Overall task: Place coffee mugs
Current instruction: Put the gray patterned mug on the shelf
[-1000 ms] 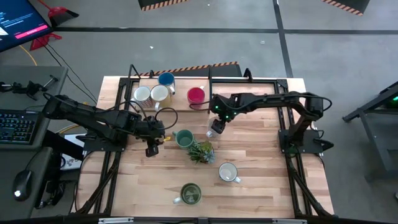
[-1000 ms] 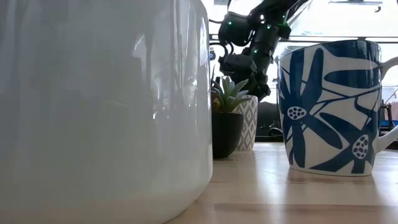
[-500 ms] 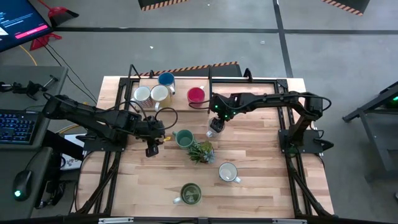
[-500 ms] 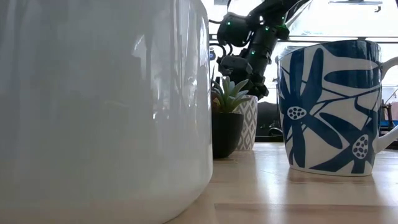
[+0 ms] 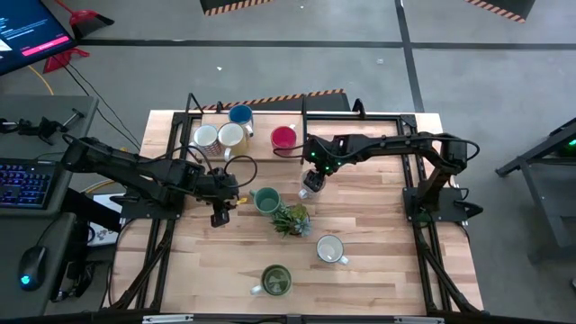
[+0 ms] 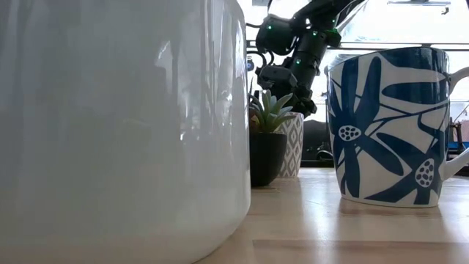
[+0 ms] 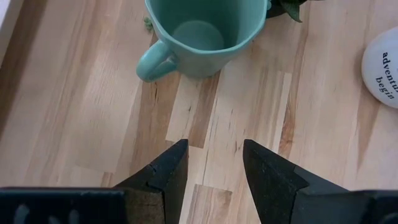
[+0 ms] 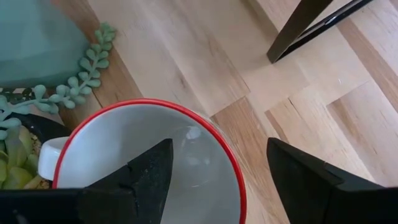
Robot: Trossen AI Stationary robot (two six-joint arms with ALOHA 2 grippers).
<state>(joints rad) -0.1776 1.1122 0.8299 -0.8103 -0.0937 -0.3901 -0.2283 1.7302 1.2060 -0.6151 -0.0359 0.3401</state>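
While our right gripper (image 8: 217,148) hangs with fingers spread astride the red-rimmed mug's (image 8: 124,140) wall at the high view's centre, seemingly readying a pinch, our left gripper (image 7: 214,146) waits spread before the teal mug (image 7: 199,31).

Light wood plank table (image 5: 378,225), black frame rails along its edges. Small spiky green plant (image 5: 292,219) near table centre, in a dark pot (image 6: 266,158) in the low view. Off the table at 9 o'clock: keyboard (image 5: 25,183), mouse (image 5: 32,267). Monitor (image 5: 27,31) at 10 o'clock. Striped hazard tape (image 5: 270,97) on grey floor at 12 o'clock.
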